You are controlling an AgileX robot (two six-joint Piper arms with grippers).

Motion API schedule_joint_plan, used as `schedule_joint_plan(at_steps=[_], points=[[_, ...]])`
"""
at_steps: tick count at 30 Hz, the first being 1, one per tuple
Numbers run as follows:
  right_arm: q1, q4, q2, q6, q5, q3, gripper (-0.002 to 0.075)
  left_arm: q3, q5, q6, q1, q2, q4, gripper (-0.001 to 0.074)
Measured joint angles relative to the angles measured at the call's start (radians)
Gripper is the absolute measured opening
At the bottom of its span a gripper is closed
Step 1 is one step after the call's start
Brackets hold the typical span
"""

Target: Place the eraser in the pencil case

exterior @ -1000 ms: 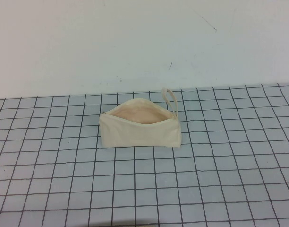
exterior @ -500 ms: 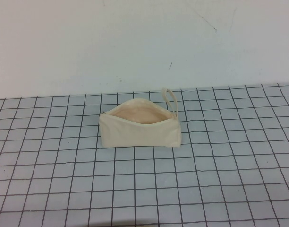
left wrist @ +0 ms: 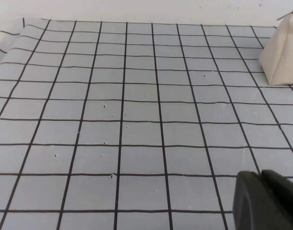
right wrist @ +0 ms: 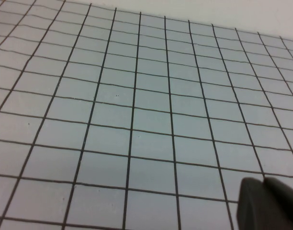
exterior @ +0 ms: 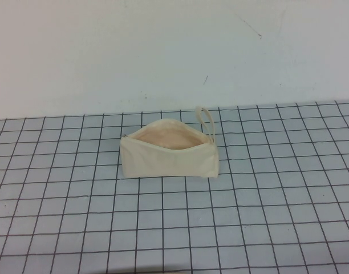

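A gridded mat [exterior: 260, 228] covers the table below a pale wall [exterior: 163, 51]. The case [exterior: 169, 153] stands on its long edge near the mat's middle, its mouth unzipped and gaping upward, peach lining showing, and its loop strap [exterior: 205, 121] rises at the robot's right end. No eraser shows in any view; it may lie inside the case, but the lining hides that. Only a dark corner of the left gripper [left wrist: 267, 201] shows above bare mat, the case well off. The right gripper [right wrist: 267, 203] likewise shows one dark corner over bare mat. Both grippers' jaws are shut.
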Motion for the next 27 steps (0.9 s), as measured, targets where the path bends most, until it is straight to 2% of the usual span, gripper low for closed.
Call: schedule_joint_plan(at_steps=[8, 13, 18, 27], points=[[-0.002, 0.031, 0.0, 0.0, 0.002, 0.0, 0.0001, 0.0, 0.0, 0.0, 0.0, 0.0, 0.0, -0.0002], [-0.041, 0.138, 0.0, -0.02, 0.011, -0.002, 0.0001, 0.0, 0.0, 0.0, 0.0, 0.0, 0.0, -0.0002], [-0.072, 0.144, 0.0, -0.027, 0.025, -0.004, 0.0001, 0.0, 0.0, 0.0, 0.0, 0.0, 0.0, -0.0002], [-0.072, 0.144, 0.0, -0.027, 0.048, -0.007, 0.0001, 0.0, 0.0, 0.0, 0.0, 0.0, 0.0, -0.0002]])
